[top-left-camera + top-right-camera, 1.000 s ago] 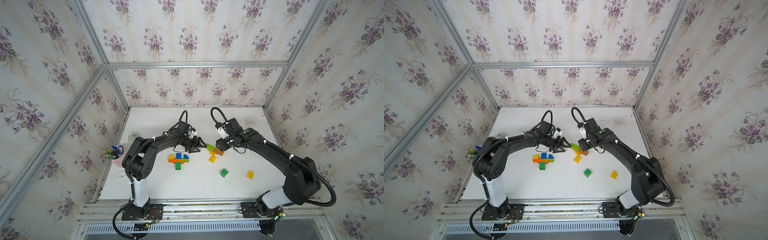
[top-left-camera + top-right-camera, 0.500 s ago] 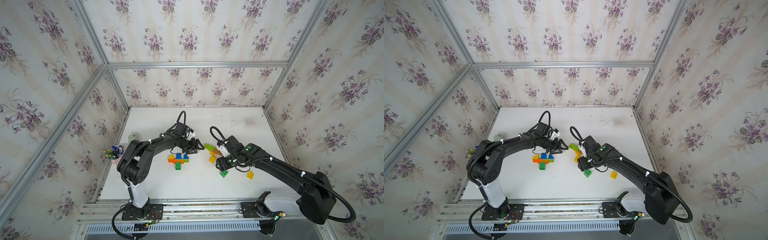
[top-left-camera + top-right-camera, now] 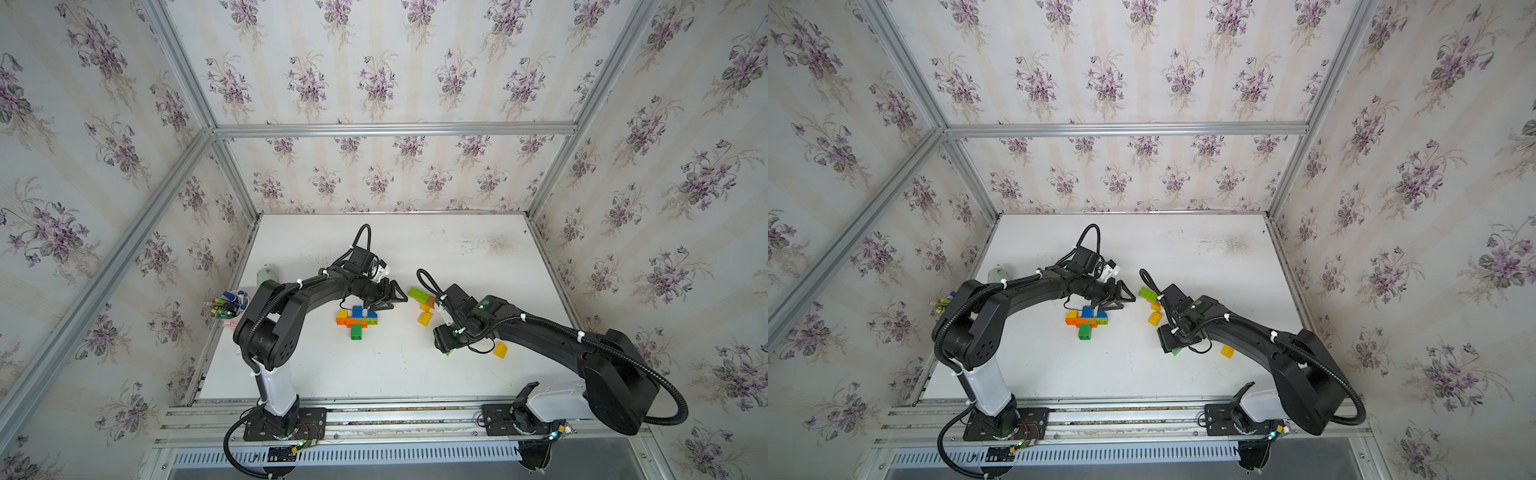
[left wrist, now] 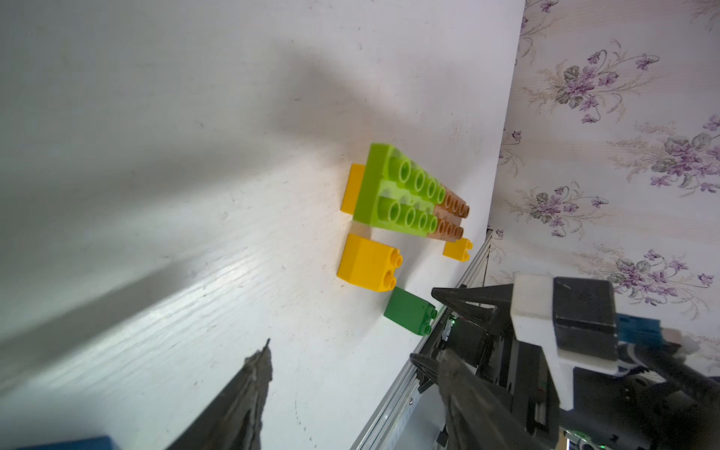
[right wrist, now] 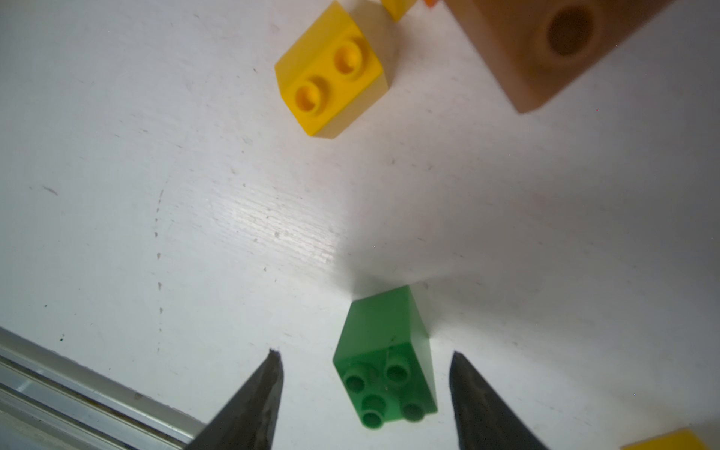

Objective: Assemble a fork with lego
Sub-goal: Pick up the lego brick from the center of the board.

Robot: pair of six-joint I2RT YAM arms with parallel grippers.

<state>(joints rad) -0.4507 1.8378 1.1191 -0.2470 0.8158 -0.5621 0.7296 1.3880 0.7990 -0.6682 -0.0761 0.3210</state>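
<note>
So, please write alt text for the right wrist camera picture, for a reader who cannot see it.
The right hand, jaws open, straddles a green brick standing studs-up on the white table, touching neither finger. Beyond lie a yellow brick and the corner of a brown one.

Glossy plastic green brick [image 5: 385, 366], matt scuffed white table [image 5: 195, 218], brushed-metal rail [image 3: 374, 415]

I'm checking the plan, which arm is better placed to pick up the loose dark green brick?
Right. The right gripper hangs open with the dark green brick between its fingertips, while the left gripper sits by the assembled bricks.
</note>
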